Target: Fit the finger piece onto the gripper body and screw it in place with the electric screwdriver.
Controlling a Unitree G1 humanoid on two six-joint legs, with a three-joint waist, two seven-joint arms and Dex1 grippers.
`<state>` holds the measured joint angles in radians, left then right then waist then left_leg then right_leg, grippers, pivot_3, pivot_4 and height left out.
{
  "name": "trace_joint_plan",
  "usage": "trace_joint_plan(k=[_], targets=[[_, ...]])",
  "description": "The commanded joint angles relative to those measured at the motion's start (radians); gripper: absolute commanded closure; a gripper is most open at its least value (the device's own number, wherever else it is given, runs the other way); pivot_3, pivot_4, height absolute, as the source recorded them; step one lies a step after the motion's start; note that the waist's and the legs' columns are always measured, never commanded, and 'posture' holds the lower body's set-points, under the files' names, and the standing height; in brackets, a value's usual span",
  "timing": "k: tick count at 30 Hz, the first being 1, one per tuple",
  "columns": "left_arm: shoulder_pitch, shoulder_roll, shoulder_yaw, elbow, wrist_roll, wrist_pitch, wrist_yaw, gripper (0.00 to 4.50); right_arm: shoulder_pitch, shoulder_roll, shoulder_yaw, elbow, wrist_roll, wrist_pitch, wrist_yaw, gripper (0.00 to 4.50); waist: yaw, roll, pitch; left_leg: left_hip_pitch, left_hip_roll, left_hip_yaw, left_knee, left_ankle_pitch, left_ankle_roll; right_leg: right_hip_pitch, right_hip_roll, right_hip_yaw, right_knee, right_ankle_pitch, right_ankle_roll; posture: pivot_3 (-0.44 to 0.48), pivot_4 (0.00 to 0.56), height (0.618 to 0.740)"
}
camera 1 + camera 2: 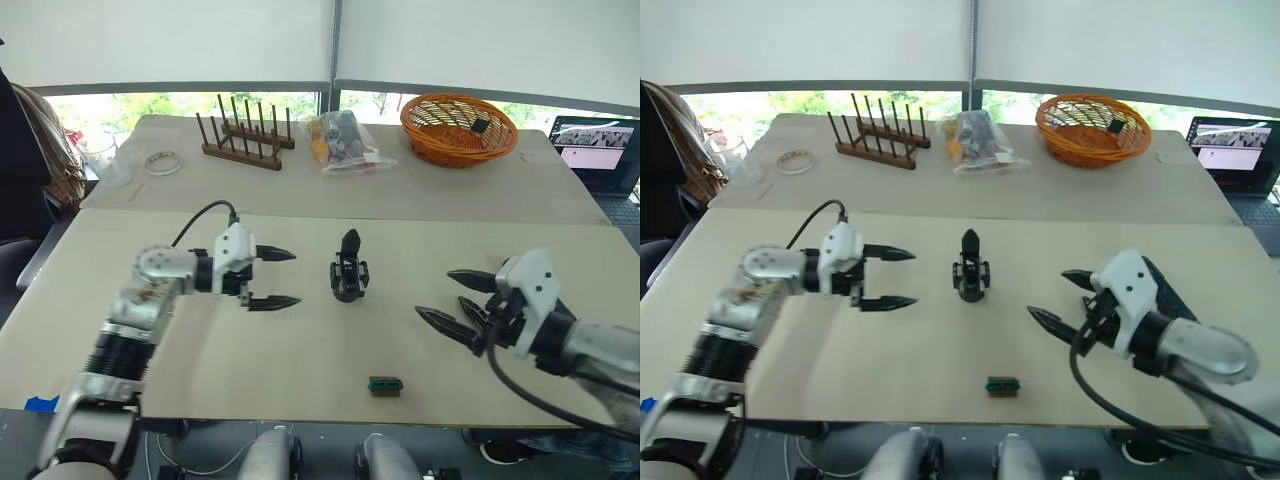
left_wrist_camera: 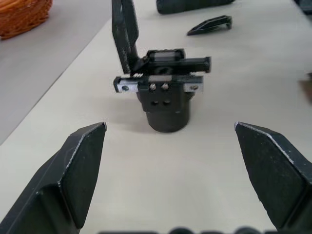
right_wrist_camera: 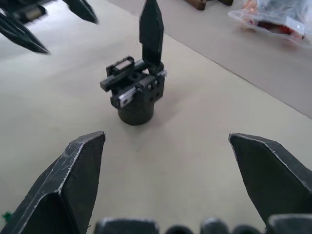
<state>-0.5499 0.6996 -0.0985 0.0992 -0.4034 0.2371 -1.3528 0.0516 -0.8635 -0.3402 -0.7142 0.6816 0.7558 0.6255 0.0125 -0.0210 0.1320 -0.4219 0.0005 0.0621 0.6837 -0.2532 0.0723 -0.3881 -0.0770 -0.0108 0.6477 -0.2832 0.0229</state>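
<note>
Both arms reach forward, the left gripper (image 1: 272, 278) and right gripper (image 1: 450, 298) with jaws spread wide.

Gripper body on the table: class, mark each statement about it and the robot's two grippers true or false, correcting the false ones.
1. The gripper body stands on the table between the two grippers. True.
2. The left gripper is shut on it. False: its fingers are spread and apart from it.
3. One pointed finger sticks up from the gripper body. True.
4. The right gripper holds the small green-and-black block. False: the block lies free on the table and that gripper is open.
5. The orange basket sits at the table's far side. True.
</note>
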Motion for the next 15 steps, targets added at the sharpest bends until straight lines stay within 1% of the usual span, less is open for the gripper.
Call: trace_joint_plan(k=[1, 3, 5, 7, 8, 9, 11, 13, 15], targets=[[-0.032, 0.105, 0.058, -0.183, -0.167, 0.194, -0.097, 0.02, -0.081, -0.164, -0.086, 0.004, 0.114, 0.181, 0.042, 0.00, -0.001, 0.001, 0.001, 0.000, 0.000, 0.000, 0.000, 0.000, 0.000, 0.000, 0.000, 0.001, 0.000, 0.000, 0.001, 0.000, 0.150, 0.740], [-0.044, 0.148, 0.082, -0.250, -0.228, 0.256, -0.116, 0.02, -0.156, -0.287, -0.065, 0.071, 0.152, 0.278, 0.089, 0.00, -0.001, 0.002, 0.001, 0.000, 0.000, 0.000, 0.000, 0.000, 0.001, 0.000, -0.001, 0.000, -0.001, -0.001, 0.001, 0.000, 0.150, 0.740], [-0.061, 0.162, 0.101, -0.293, -0.267, 0.299, -0.105, 0.02, -0.263, -0.397, 0.028, 0.168, 0.162, 0.359, 0.138, 0.00, -0.001, 0.003, 0.002, 0.001, 0.000, 0.000, 0.000, 0.000, 0.001, 0.001, -0.001, 0.000, -0.001, -0.001, 0.001, 0.000, 0.150, 0.740], [-0.080, 0.154, 0.119, -0.325, -0.298, 0.324, -0.084, 0.02, -0.400, -0.443, 0.181, 0.269, 0.098, 0.390, 0.157, 0.00, -0.002, 0.002, 0.001, 0.001, 0.000, 0.000, 0.000, 0.000, 0.001, 0.001, -0.002, 0.001, -0.002, -0.001, 0.001, 0.000, 0.150, 0.740], [-0.087, 0.150, 0.123, -0.336, -0.308, 0.332, -0.075, 0.02, -0.465, -0.438, 0.246, 0.311, 0.073, 0.409, 0.157, 0.00, -0.004, 0.002, 0.001, 0.001, 0.000, 0.000, 0.000, 0.000, 0.001, 0.001, -0.002, 0.001, -0.002, -0.001, 0.000, 0.000, 0.150, 0.740], [-0.092, 0.140, 0.127, -0.350, -0.311, 0.327, -0.061, 0.02, -0.538, -0.405, 0.312, 0.361, 0.052, 0.449, 0.142, 0.00, -0.005, 0.002, 0.001, 0.001, 0.000, 0.000, 0.000, 0.000, 0.001, 0.000, -0.002, 0.002, -0.002, -0.001, 0.000, 0.000, 0.150, 0.740], [-0.097, 0.123, 0.133, -0.375, -0.314, 0.323, -0.029, 0.02, -0.638, -0.352, 0.433, 0.452, -0.009, 0.498, 0.127, 0.00, -0.007, 0.002, 0.001, 0.001, 0.000, 0.000, 0.000, 0.000, 0.001, 0.000, -0.001, 0.002, -0.002, -0.001, 0.000, 0.000, 0.150, 0.740], [-0.097, 0.113, 0.137, -0.396, -0.324, 0.338, -0.001, 0.02, -0.702, -0.331, 0.542, 0.536, -0.091, 0.532, 0.117, 0.00, -0.008, 0.002, 0.001, -0.001, 0.000, 0.001, 0.000, 0.000, 0.000, -0.002, -0.001, 0.004, -0.001, -0.001, 0.000, 0.000, 0.150, 0.740], [-0.087, 0.120, 0.142, -0.423, -0.335, 0.351, 0.009, 0.02, -0.753, -0.324, 0.642, 0.610, -0.150, 0.558, 0.144, 0.00, -0.005, 0.003, 0.002, -0.002, -0.001, 0.001, 0.000, 0.000, 0.000, -0.003, 0.000, 0.004, 0.000, -0.001, 0.000, 0.000, 0.150, 0.740]])
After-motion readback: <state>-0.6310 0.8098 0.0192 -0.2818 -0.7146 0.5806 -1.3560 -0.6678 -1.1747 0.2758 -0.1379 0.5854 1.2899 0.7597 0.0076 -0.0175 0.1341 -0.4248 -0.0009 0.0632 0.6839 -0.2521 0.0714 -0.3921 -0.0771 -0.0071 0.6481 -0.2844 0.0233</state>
